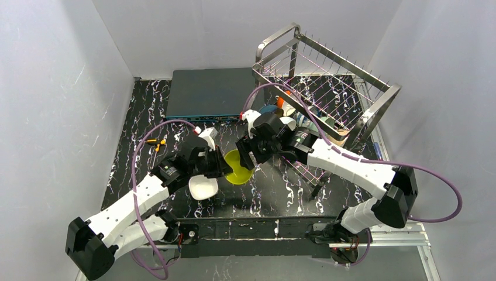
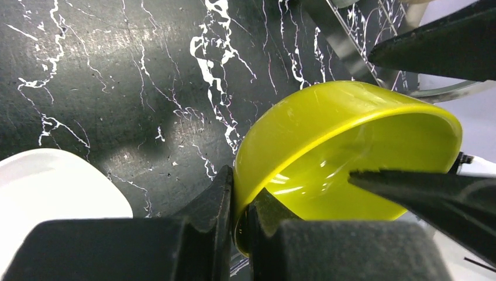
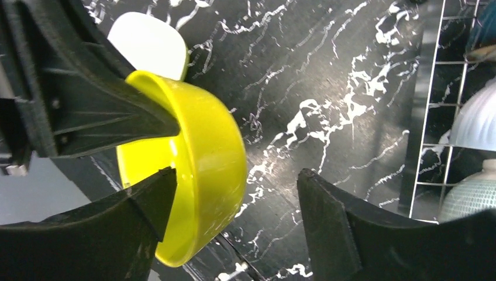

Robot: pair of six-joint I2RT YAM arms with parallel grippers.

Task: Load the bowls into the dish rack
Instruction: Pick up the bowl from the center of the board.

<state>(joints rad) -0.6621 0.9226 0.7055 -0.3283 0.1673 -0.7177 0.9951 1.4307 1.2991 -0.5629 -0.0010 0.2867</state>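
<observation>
Above black white-veined counter point(image 1: 135, 126), pinching glossy yellow-green round bowl point(image 1: 239, 170) in left jaws, right jaws wide; some bowls point(image 3: 476, 123) in shiny wire rack point(image 1: 327, 76), white bowl point(image 1: 203, 188) waiting.

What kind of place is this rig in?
Probably a robot lab test cell, not a kitchen: plain white walls box in a black marble-pattern tabletop, the left arm and right arm sit mounted at its near edge, and the dish rack and yellow-green bowl look staged.
</observation>
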